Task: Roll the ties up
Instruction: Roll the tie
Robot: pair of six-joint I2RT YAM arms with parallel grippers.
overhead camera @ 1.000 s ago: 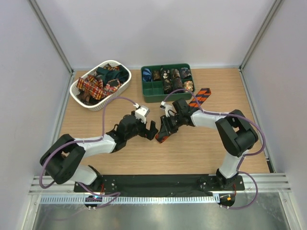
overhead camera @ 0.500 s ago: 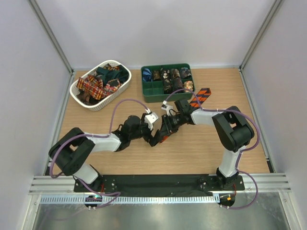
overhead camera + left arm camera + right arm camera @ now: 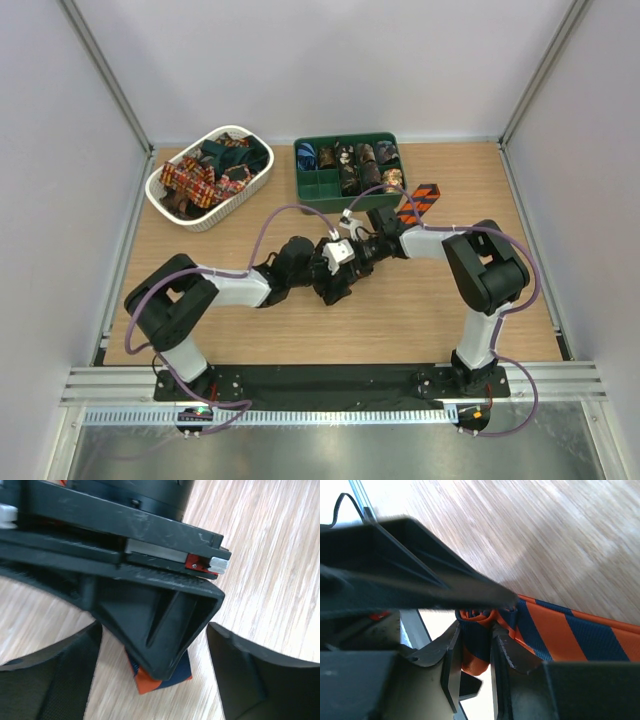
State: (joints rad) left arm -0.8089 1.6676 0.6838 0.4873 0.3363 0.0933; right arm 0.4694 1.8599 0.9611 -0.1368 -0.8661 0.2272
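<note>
The orange-and-dark-striped tie [image 3: 418, 200] lies on the wooden table, its free end pointing to the back right. Its near end is wound into a small roll [image 3: 476, 642]. My right gripper [image 3: 474, 630] is shut on that roll, one finger on each side. In the left wrist view the roll [image 3: 160, 677] peeks out under the right gripper's finger. My left gripper [image 3: 155, 680] is open, its fingers [image 3: 50, 680] standing wide on both sides of the roll with a gap on each side. Both grippers meet at mid-table [image 3: 340, 270].
A white oval basket [image 3: 152, 185] at the back left holds several loose ties [image 3: 205, 170]. A green compartment tray [image 3: 312, 190] at the back centre holds several rolled ties [image 3: 360, 165]. The tie's tail lies just right of the tray. White walls close in the table.
My left arm has swung right until its open jaws straddle the roll held by the right gripper, and they have narrowed slightly. The right gripper has kept its grip and barely moved.
</note>
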